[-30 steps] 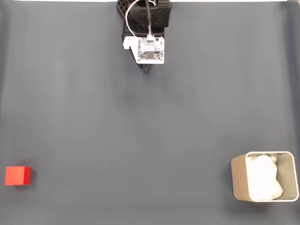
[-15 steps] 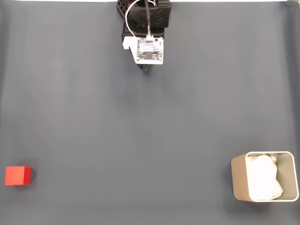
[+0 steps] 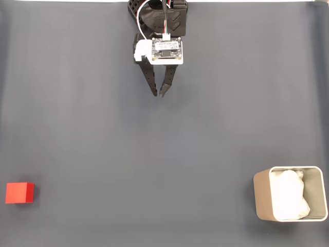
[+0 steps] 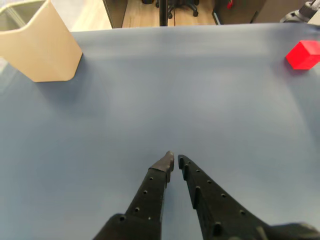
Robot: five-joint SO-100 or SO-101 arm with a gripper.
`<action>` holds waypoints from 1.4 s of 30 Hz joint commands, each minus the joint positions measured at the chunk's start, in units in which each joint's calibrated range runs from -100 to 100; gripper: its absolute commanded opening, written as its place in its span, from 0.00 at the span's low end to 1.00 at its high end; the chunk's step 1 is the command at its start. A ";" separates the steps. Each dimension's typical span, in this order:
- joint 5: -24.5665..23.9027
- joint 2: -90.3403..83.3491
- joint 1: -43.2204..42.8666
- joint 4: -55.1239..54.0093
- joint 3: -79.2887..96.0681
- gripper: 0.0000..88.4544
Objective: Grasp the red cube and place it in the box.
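The red cube (image 3: 19, 193) lies on the dark mat at the far left near the front edge in the fixed view; the wrist view has it at the upper right (image 4: 303, 54). The beige box (image 3: 262, 198) with white wadding stands at the lower right, seen upper left in the wrist view (image 4: 42, 45). My gripper (image 3: 158, 94) hangs at the top centre, far from both. Its black fingers (image 4: 150, 190) nearly meet at the tips (image 4: 175, 159), with nothing between them.
The dark blue-grey mat (image 3: 164, 154) covers the whole table. Beyond its far edge the wrist view shows a wooden floor and a chair base (image 4: 175, 7). The arm's base (image 3: 159, 15) sits at the top centre edge.
The gripper has swung forward from under the wrist board, so both fingers now show pointing toward the mat's middle. Cube and box have not moved.
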 commanded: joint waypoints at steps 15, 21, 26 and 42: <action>-1.22 32.74 2.41 -3.36 -43.02 0.00; -1.42 42.97 7.52 -2.95 -54.79 0.00; -1.90 52.32 12.92 -2.79 -65.47 0.00; -1.71 74.68 25.77 -1.88 -89.19 0.00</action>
